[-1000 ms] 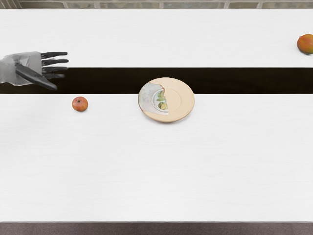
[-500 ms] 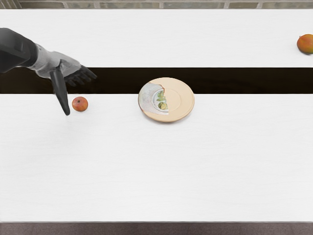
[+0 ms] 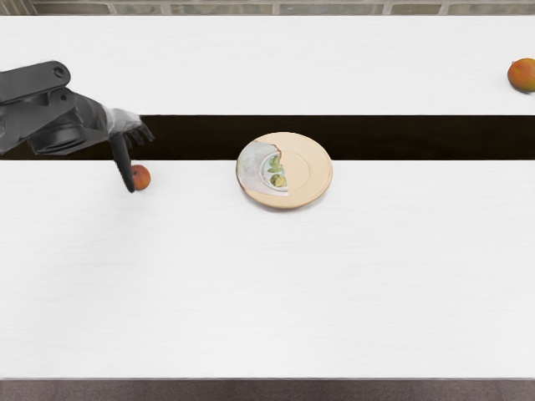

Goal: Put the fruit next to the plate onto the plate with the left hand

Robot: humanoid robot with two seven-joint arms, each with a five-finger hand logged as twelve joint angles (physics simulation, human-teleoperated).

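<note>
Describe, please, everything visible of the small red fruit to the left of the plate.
The fruit is small, round, orange-red with smooth skin, like an apple. It sits on the white table, left of the plate and apart from it. One dark finger of the left hand hides its left edge; contact cannot be confirmed.

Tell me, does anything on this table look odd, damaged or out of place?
Yes, the plate. Its left part is a grey-white patch with green marks and a jagged edge, while the rest is plain tan, so it looks mismatched. It also sticks out over the dark gap between the two white table surfaces.
</note>
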